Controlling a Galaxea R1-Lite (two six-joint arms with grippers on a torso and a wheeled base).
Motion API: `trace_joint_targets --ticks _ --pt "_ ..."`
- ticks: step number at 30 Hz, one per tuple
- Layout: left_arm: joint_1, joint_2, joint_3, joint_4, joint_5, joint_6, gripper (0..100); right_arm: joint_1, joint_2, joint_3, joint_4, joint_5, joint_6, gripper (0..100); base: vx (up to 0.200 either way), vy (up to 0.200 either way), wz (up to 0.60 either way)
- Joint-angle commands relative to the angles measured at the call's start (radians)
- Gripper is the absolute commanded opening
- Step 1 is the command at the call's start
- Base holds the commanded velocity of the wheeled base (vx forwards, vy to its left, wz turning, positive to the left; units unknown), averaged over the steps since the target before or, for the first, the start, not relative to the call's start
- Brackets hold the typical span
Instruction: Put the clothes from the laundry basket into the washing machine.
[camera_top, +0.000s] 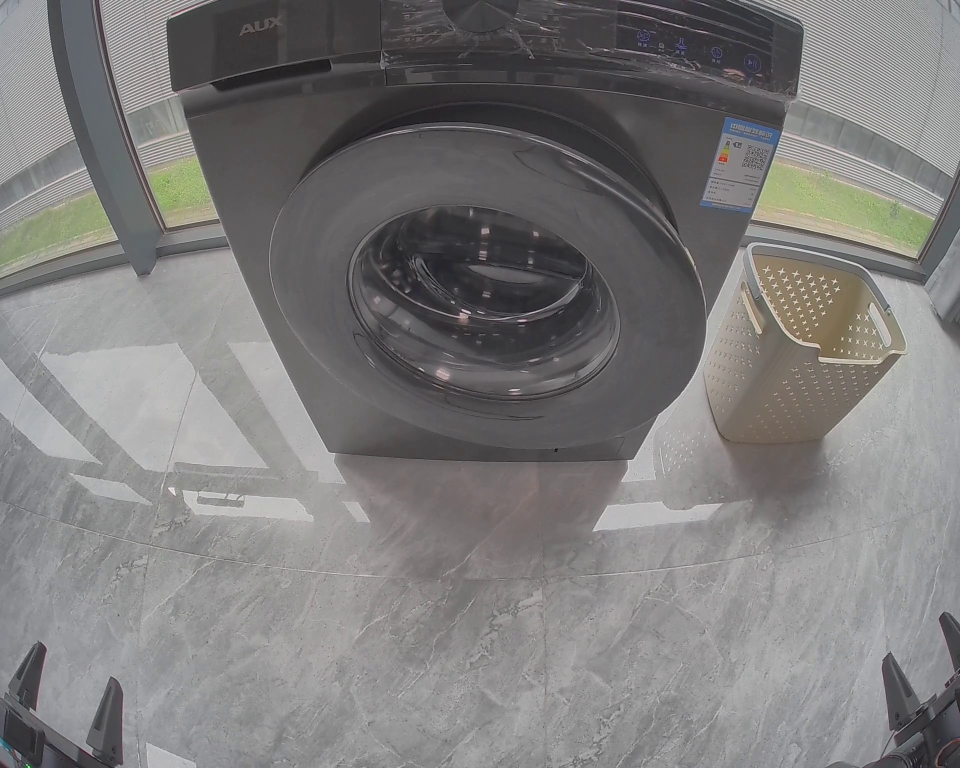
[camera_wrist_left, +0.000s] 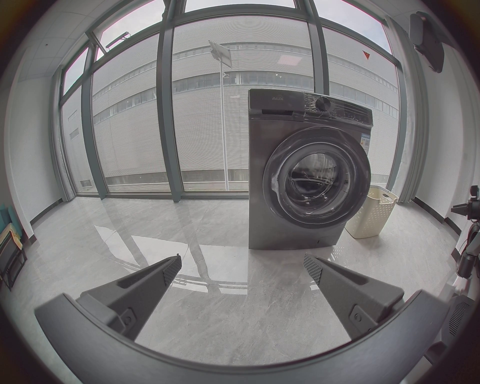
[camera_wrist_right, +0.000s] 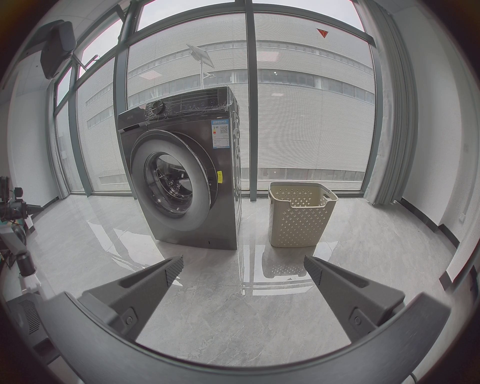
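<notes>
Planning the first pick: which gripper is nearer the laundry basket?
Right. The right gripper is on the same side as the laundry basket; the left gripper is across the floor.

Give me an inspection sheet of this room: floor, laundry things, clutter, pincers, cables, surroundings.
Surface: floor of glossy grey tiles, reflecting the windows.
Job's things: washer upright, its round door ajar; basket stands on the floor to the washer's right, apart from it, with no clothes visible inside.
Clutter: nothing seen.
Pincers: left pincer and right pincer both open, held low, well short of the washer.
Cables: nothing seen.
Surroundings: tall windows behind the washer, a building outside.
</notes>
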Motion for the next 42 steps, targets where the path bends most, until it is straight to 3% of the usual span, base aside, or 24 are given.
trace_joint_targets --ticks 1,6,15,29,31,32,34,36,38,40,42 --pt "0.0 -0.014 0.018 0.0 0.0 0.001 100 -0.001 -0.016 0.018 -0.002 0.001 -0.001 100 0.0 0.0 0.0" --pt "0.0 -0.014 0.018 0.0 0.0 0.001 100 -0.001 -0.016 0.018 -0.002 -0.002 0.019 100 0.0 0.0 0.0" --pt "0.0 -0.014 0.018 0.001 0.0 -0.007 100 -0.001 -0.016 0.018 -0.003 -0.006 0.025 100 0.0 0.2 0.0" --pt "0.0 -0.014 0.018 0.001 0.002 -0.004 100 -0.001 -0.016 0.016 -0.008 -0.005 0.025 100 0.0 0.0 0.0" --pt "0.0 -0.014 0.018 0.001 0.002 -0.004 100 -0.001 -0.016 -0.011 -0.036 -0.002 0.04 100 0.0 0.0 0.0" --pt "0.0 -0.014 0.018 0.001 0.002 -0.004 100 -0.002 -0.004 -0.108 -0.079 0.0 0.091 100 0.0 0.0 0.0" --pt "0.0 -0.014 0.018 0.001 -0.001 0.001 100 -0.004 0.105 -0.206 -0.082 0.008 0.138 100 0.0 0.0 0.0" --pt "-0.001 -0.014 0.018 0.0 -0.001 0.002 100 0.002 0.211 -0.209 -0.08 0.023 0.157 100 0.0 0.0 0.0" --pt "-0.001 -0.014 0.018 0.0 -0.003 0.004 100 0.025 0.349 -0.186 -0.102 0.063 0.154 100 0.0 0.0 0.0" --pt "-0.001 -0.014 0.018 0.0 -0.004 0.004 100 0.033 0.415 -0.186 -0.112 0.075 0.146 100 0.0 0.0 0.0" --pt "-0.001 -0.014 0.018 0.0 -0.012 0.005 100 0.054 0.613 -0.194 -0.206 0.089 0.092 100 0.0 0.0 0.0"
